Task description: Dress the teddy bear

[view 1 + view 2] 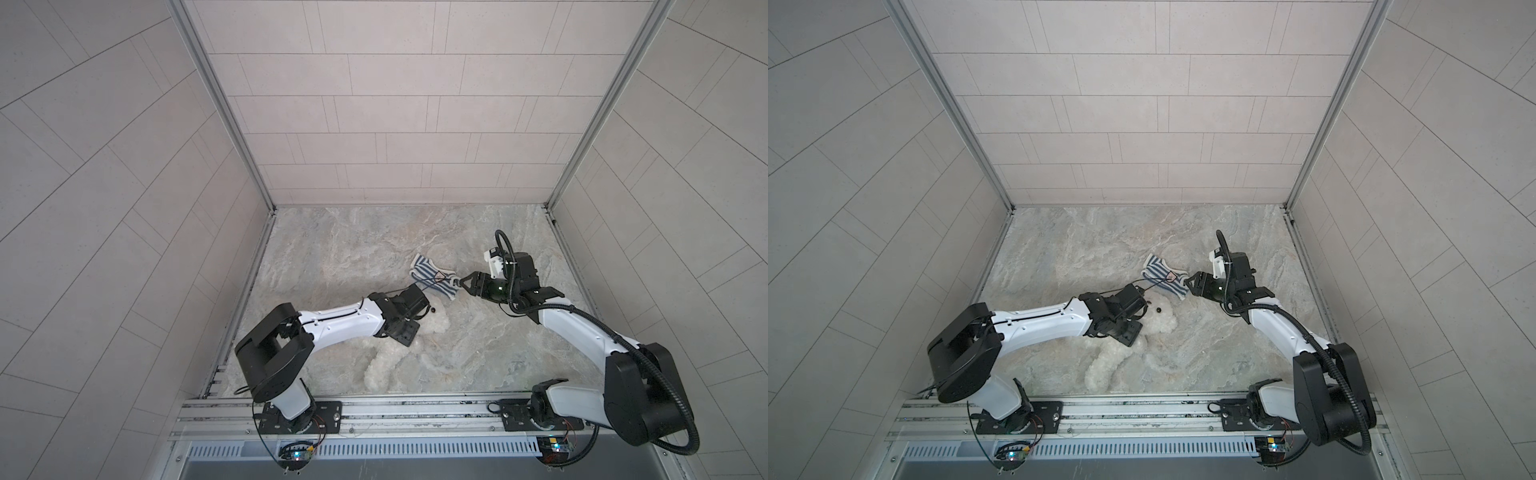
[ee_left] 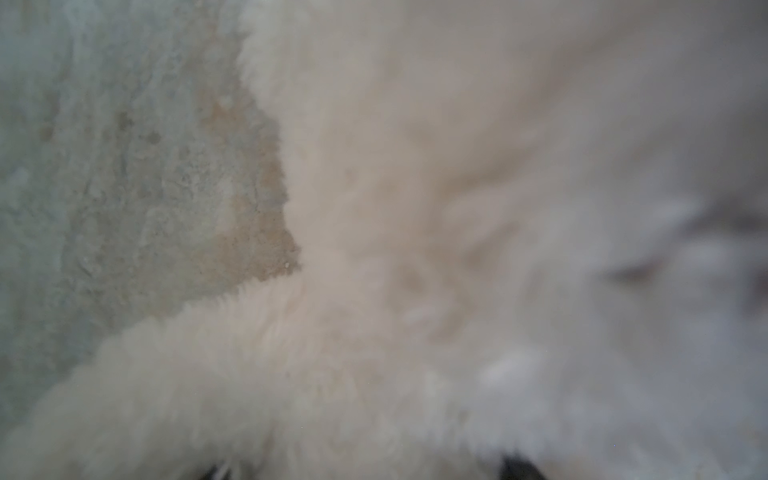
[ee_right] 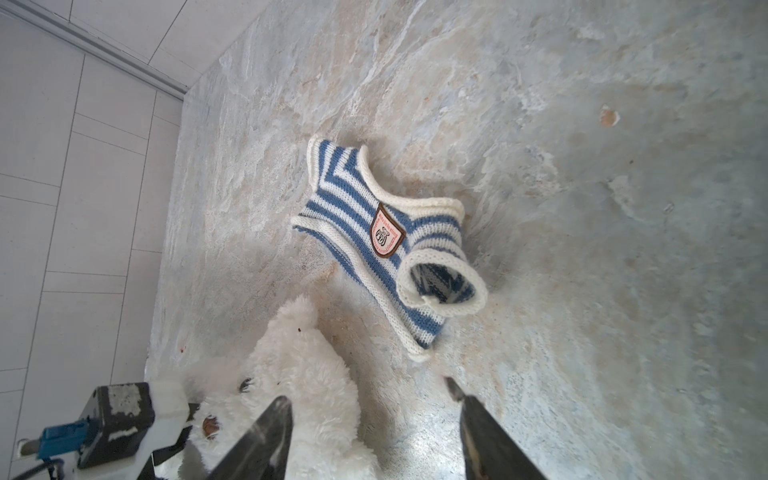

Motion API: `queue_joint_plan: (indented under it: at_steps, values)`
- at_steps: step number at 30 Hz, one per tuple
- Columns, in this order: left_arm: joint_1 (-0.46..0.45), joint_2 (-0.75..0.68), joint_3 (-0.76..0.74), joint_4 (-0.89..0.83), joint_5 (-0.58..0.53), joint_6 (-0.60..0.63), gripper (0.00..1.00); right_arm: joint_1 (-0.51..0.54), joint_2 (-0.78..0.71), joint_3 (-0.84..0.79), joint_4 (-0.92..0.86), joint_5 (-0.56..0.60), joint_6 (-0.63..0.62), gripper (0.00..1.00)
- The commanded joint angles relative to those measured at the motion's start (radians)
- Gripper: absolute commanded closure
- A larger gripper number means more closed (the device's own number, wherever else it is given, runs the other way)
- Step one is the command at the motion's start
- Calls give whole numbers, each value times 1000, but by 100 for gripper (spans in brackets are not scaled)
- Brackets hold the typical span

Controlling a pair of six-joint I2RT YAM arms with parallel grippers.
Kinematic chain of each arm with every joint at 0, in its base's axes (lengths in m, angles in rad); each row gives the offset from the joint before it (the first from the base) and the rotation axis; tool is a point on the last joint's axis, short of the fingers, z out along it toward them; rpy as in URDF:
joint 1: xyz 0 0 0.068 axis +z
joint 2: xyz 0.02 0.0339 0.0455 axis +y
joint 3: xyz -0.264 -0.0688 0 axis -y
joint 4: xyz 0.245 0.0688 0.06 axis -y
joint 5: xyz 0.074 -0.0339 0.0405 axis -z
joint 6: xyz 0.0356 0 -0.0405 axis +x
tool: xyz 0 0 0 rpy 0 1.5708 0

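The teddy bear (image 1: 1162, 320) lies face up on the marbled table (image 1: 1059, 249). Its head is just beside the striped shirt (image 1: 1160, 276) and its legs stretch away from the shirt. In the right wrist view a strip of bare table separates the bear's ear from the shirt. The left gripper (image 1: 1133, 337) sits in the fur of the bear's head. Fur fills the left wrist view and hides the jaws, so I cannot tell whether they grip. The right gripper (image 3: 374, 415) hovers just beside the shirt's rolled opening, jaws apart and empty. The shirt lies with its badge (image 3: 386, 237) facing up.
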Motion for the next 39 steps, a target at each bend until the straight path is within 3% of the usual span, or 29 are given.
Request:
queue_joint_plan:
  at_steps: [1, 4, 12, 19, 27, 39]
  values:
    - [13, -39, -52, 48, 8, -8, 60, 32, 30, 99, -85, 48, -95, 35]
    - [36, -88, -88, 83, 35, -16, 78, 81, 83, 169, -145, 86, -168, 36]
    - [136, -294, -193, 93, 88, 4, 99, 219, 290, 386, -283, 159, -289, 41]
    - [263, -478, -266, 56, 139, 10, 94, 285, 500, 575, -430, 221, -397, 48]
    - [299, -527, -289, 60, 166, -10, 93, 326, 654, 750, -601, 304, -472, 58]
    - [311, -554, -305, 80, 165, -44, 93, 327, 720, 795, -645, 392, -501, 67]
